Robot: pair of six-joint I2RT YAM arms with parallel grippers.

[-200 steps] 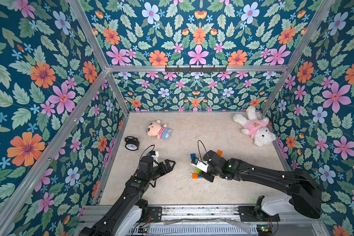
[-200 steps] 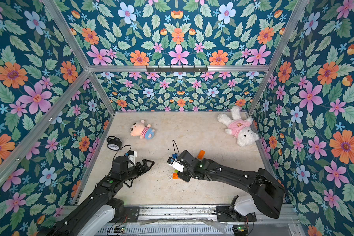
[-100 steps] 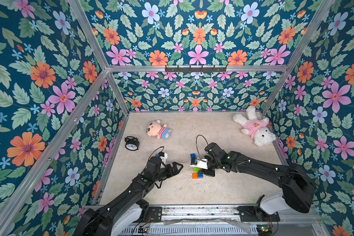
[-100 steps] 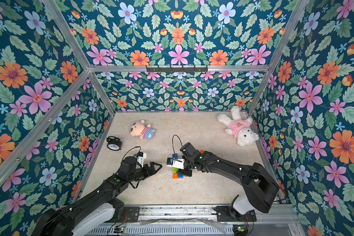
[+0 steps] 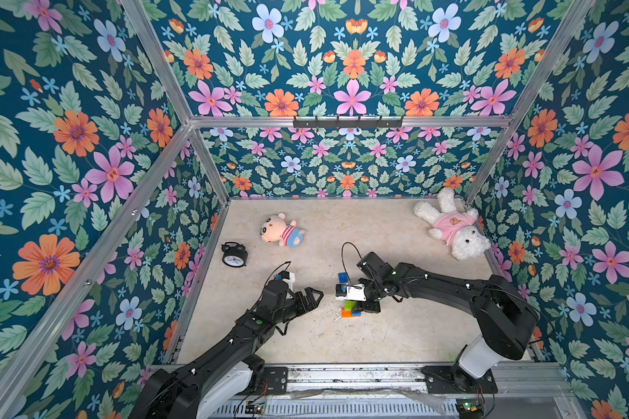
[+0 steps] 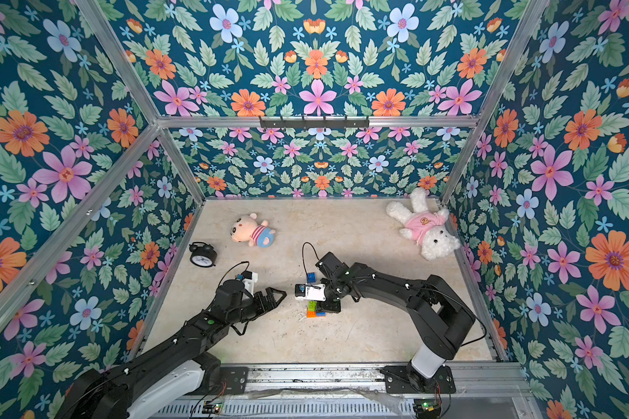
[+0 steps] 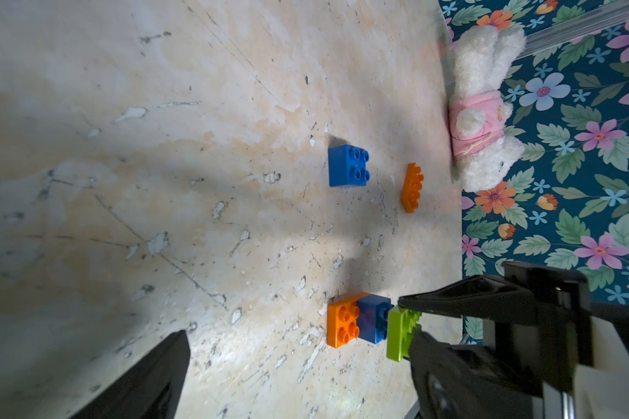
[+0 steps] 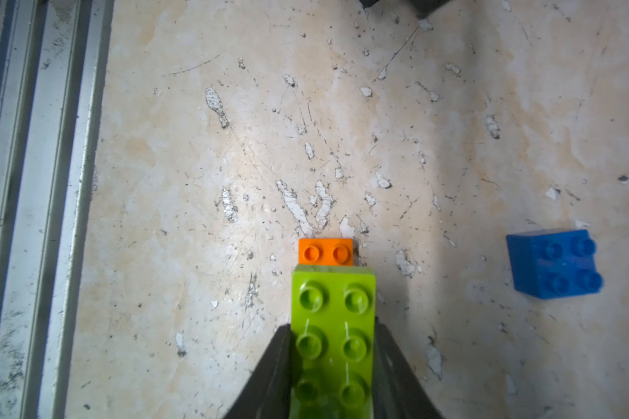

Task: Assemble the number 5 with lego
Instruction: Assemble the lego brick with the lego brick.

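**A:** Where does the build stand?

**B:** It's near the front middle of the counter (image 5: 378,337). An orange oblong brick (image 7: 342,321) lies flat with a blue square brick (image 7: 373,319) on one end. The right jaws are clamped on the long sides of the lime-green brick (image 8: 333,326), which rests against the blue one's studs. I can't tell whether it's pressed home.

**A:** How should it be seated?

**B:** I'd square the green with the orange below first. In the right wrist view, two orange studs show past the green's end. Then push straight down. Only one end of the green has support, so a slanted push could tip the stack. The left jaws stand wide and empty just beside it, and they could brace the base.

**A:** Is anything in the way?

**B:** Not really. The loose blue brick (image 7: 347,165) and the second orange brick (image 7: 411,187) lie studs-up behind the stack, apart from it and from each other. The white plush toy (image 5: 451,228), the striped plush doll (image 5: 282,232) and the alarm clock (image 5: 234,255) are all well apart from the work.
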